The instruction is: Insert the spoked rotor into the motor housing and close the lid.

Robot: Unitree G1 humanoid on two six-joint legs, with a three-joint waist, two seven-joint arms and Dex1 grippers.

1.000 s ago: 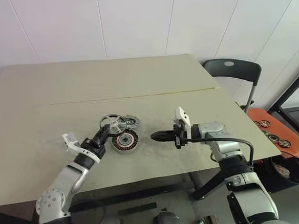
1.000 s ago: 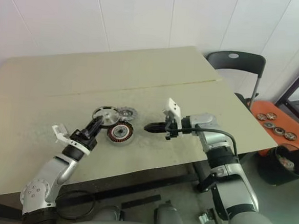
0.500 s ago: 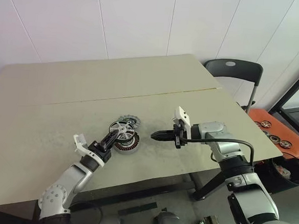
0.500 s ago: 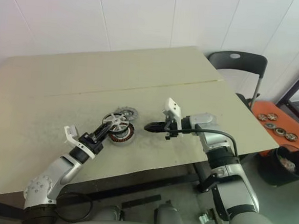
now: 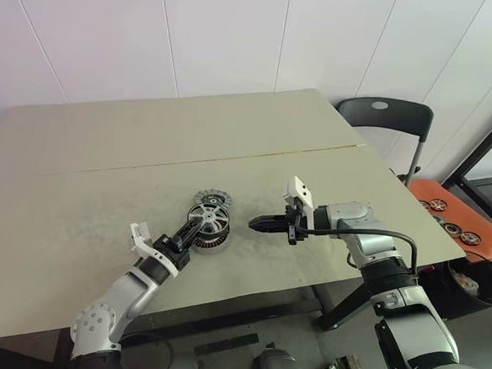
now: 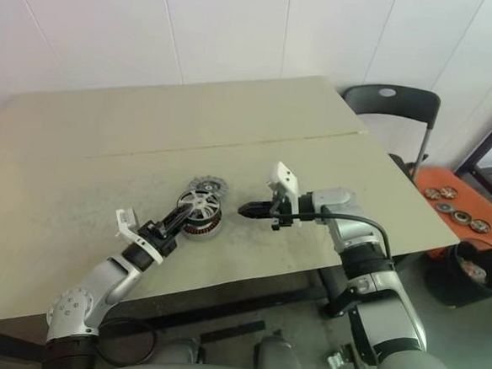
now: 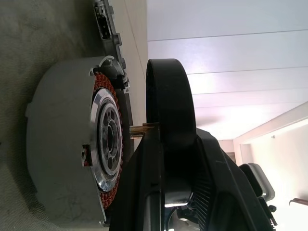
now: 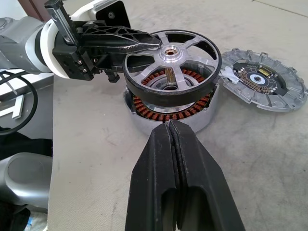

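Observation:
My left gripper (image 5: 195, 226) is shut on the rim of the spoked rotor (image 8: 171, 60), a dark ring with silver spokes. It holds the rotor level just above the motor housing (image 8: 173, 115), whose copper windings show beneath. The rotor's brass shaft points down at the housing's centre. In the left wrist view a narrow gap still separates the rotor (image 7: 168, 96) from the housing (image 7: 62, 154). The lid (image 8: 263, 78), a grey toothed disc, lies flat on the table just behind the housing. My right gripper (image 5: 256, 224) is shut and empty, hovering close to the housing's right side and pointing at it.
The parts sit near the middle of a beige table (image 5: 104, 158), not far from its front edge. A black chair (image 5: 386, 118) stands past the table's right corner. An orange tray (image 5: 466, 242) with several motor parts lies at the right.
My left gripper has carried the spoked rotor right and down, from beside the lid to just over the motor housing. The right gripper has stayed still.

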